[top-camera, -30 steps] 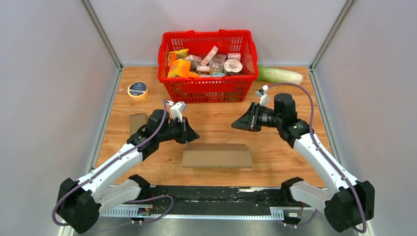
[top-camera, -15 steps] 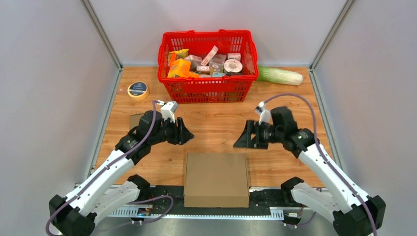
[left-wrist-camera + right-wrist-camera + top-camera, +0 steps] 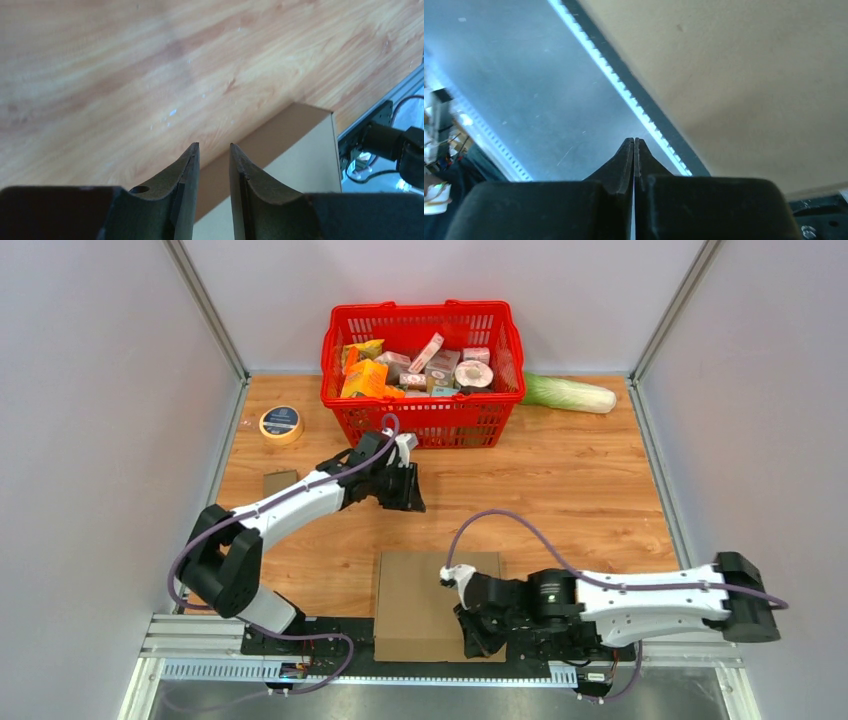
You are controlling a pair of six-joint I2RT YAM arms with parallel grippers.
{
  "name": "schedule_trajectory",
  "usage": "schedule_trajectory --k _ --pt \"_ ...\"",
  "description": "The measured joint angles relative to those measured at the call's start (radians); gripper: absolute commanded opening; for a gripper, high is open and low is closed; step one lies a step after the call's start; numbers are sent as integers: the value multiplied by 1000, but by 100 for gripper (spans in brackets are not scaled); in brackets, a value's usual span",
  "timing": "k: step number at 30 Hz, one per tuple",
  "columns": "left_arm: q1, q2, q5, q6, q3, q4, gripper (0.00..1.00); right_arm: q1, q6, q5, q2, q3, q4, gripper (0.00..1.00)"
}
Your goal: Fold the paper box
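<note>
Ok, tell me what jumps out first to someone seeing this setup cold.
The red basket, heaped with packets, at the far side of the table grabs the eye first. Next comes the flat brown cardboard box overhanging the near edge, with the right hand shut, low by its near right corner. The left hand hangs slightly open above bare wood beyond the box.

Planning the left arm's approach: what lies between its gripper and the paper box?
Bare wooden table separates left gripper from paper box, per top view.
</note>
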Motion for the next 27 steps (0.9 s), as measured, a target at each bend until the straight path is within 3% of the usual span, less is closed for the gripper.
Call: schedule_trajectory --k 3,8,13,17,19,22,27 --pt "-6 58 -16 8 58 12 36 23 26 36 133 -24 67 0" --pt "-6 82 -71 19 76 -13 36 -58 51 151 170 -35 105 0" --pt "-5 35 -140 31 68 -43 37 -291 29 324 152 -35 110 3" --pt "1 0 -179 51 71 -77 37 -576 -46 357 144 -27 123 8" --pt "12 2 -195 63 79 -100 37 -639 -67 369 141 -7 97 7" --pt "36 22 -232 81 124 -153 37 -646 -64 350 127 18 66 1" --pt "64 150 -324 119 288 -228 36 -645 28 310 136 -42 84 0"
